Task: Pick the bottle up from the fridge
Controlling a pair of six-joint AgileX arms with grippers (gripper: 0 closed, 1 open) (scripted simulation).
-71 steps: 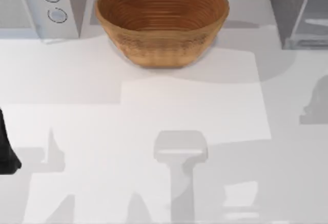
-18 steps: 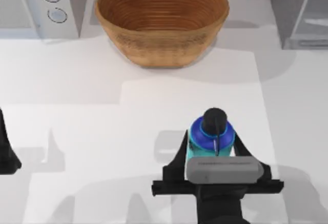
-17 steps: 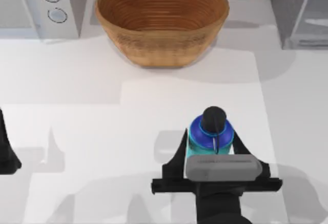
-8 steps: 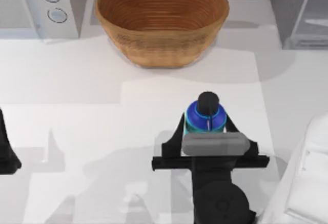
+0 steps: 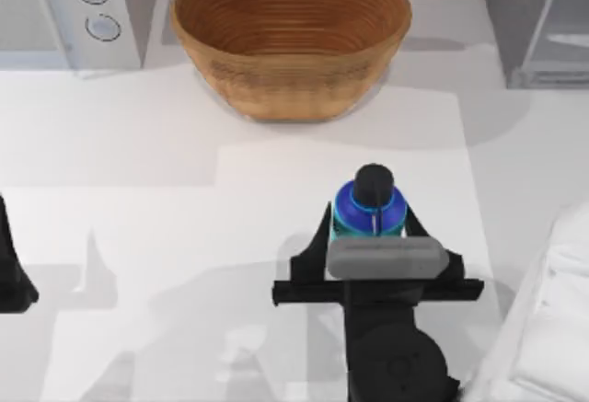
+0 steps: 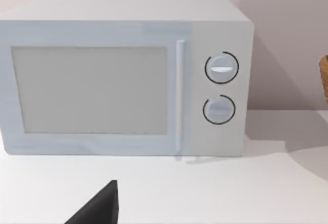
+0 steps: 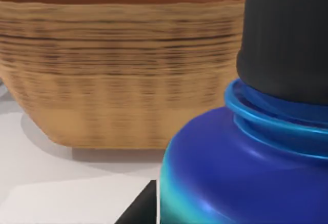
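The blue bottle point(image 5: 369, 211), with its black cap and teal band, stands upright between the black fingers of my right gripper point(image 5: 368, 229), right of the table's middle and nearer than the basket. The gripper is shut on the bottle's body from both sides. In the right wrist view the bottle point(image 7: 246, 172) looms close, with one dark finger point(image 7: 138, 211) beside it. The grey fridge point(image 5: 538, 20) with its glass panel sits at the far right corner, well away from the bottle. My left arm point(image 5: 11, 273) is parked at the table's left edge.
A woven basket point(image 5: 290, 39) stands at the back centre, just beyond the bottle. A white appliance with two dials point(image 5: 69, 11) fills the back left corner, also facing the left wrist camera point(image 6: 123, 75). My right arm's white link point(image 5: 543, 328) crosses the near right corner.
Over the last second my right gripper carried the bottle a little farther from the near edge toward the basket. It has held still for the last half second. The left arm stayed put.
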